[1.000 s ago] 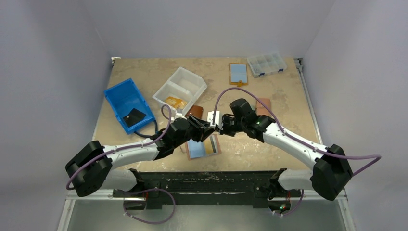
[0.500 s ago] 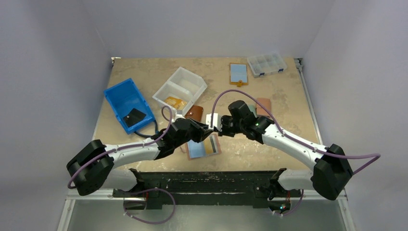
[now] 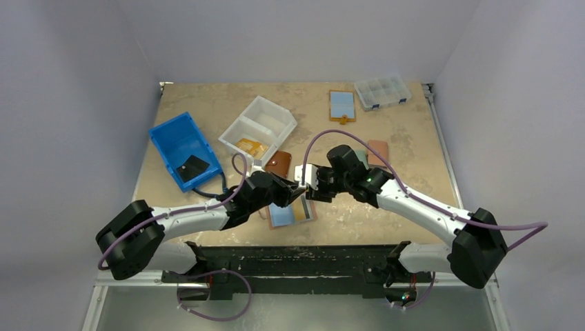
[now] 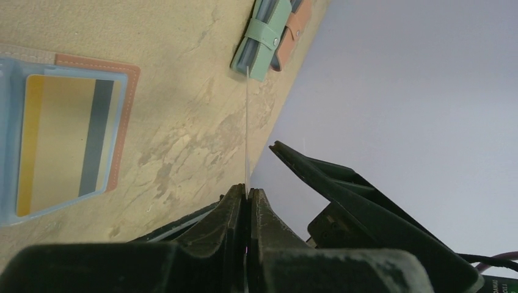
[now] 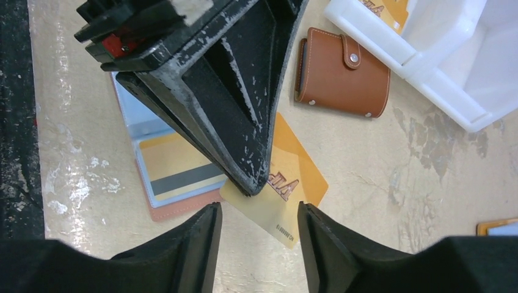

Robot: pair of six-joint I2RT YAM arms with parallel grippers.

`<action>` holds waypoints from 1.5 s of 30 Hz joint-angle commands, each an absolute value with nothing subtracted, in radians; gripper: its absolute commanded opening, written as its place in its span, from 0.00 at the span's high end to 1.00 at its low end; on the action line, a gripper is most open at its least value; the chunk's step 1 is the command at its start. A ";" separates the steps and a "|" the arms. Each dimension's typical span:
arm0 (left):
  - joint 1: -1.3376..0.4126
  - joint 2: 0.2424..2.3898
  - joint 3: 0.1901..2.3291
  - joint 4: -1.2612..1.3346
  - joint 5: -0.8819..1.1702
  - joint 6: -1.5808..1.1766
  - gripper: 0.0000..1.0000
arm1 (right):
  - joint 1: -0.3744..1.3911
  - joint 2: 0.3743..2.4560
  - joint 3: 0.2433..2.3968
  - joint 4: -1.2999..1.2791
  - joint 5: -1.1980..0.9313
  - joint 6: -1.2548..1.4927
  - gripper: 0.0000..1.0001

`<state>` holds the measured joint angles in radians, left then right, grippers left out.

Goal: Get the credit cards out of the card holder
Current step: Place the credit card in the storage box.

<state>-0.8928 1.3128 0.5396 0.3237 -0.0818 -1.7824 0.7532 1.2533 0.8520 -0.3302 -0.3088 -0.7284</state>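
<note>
The card holder lies open on the table, brown leather with light-blue pockets. One gold credit card with a dark stripe sits in a pocket. A second gold card hangs above the table, edge-on in the left wrist view. My left gripper is shut on that card's corner. My right gripper stands open right beside it, one finger on each side of the card and neither touching it. The two grippers meet nose to nose above the holder.
A shut brown wallet lies just behind the grippers, beside a white two-part bin. A blue bin stands at the left. Green and pink card holders lie to the right. A clear organiser box and a framed blue card sit at the back.
My left gripper has closed on the gold card and my right gripper has opened and let it go. Both have drifted slightly left.
</note>
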 commanded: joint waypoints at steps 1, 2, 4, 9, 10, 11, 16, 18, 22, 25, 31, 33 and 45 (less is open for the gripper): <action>-0.894 1.278 0.521 0.353 -0.073 -1.730 1.00 | 0.748 1.220 0.875 -0.340 -0.336 -0.713 0.41; -0.894 1.271 0.515 0.349 -0.076 -1.717 1.00 | 0.742 1.218 0.878 -0.345 -0.345 -0.713 0.39; -0.895 1.258 0.511 0.334 -0.082 -1.682 1.00 | 0.709 1.209 0.896 -0.372 -0.386 -0.717 0.36; -0.893 1.221 0.530 0.265 -0.115 -1.411 1.00 | 0.587 1.162 0.938 -0.478 -0.564 -0.755 0.34; -0.892 1.216 0.538 0.250 -0.114 -1.332 1.00 | 0.567 1.141 0.938 -0.487 -0.586 -0.760 0.34; -0.889 1.210 0.548 0.232 -0.114 -1.256 1.00 | 0.552 1.129 0.935 -0.488 -0.599 -0.762 0.34; -0.851 1.174 0.670 0.037 -0.086 -0.811 1.00 | 0.532 1.119 0.933 -0.492 -0.607 -0.761 0.34; -0.811 1.163 0.727 -0.078 -0.069 -0.669 1.00 | 0.532 1.122 0.933 -0.492 -0.606 -0.759 0.34; -0.701 1.149 0.810 -0.214 -0.038 -0.494 1.00 | 0.531 1.123 0.930 -0.486 -0.604 -0.755 0.34; -0.656 1.173 0.882 -0.295 -0.044 -0.387 1.00 | 0.531 1.128 0.928 -0.485 -0.598 -0.753 0.34; -0.530 1.284 1.002 -0.336 0.059 -0.270 1.00 | 0.531 1.132 0.927 -0.482 -0.595 -0.752 0.34; -0.475 1.321 1.033 -0.340 0.118 -0.254 1.00 | 0.531 1.133 0.925 -0.482 -0.595 -0.752 0.34; -0.326 1.626 1.402 -0.624 0.219 -0.061 1.00 | 0.531 1.128 0.925 -0.487 -0.601 -0.756 0.34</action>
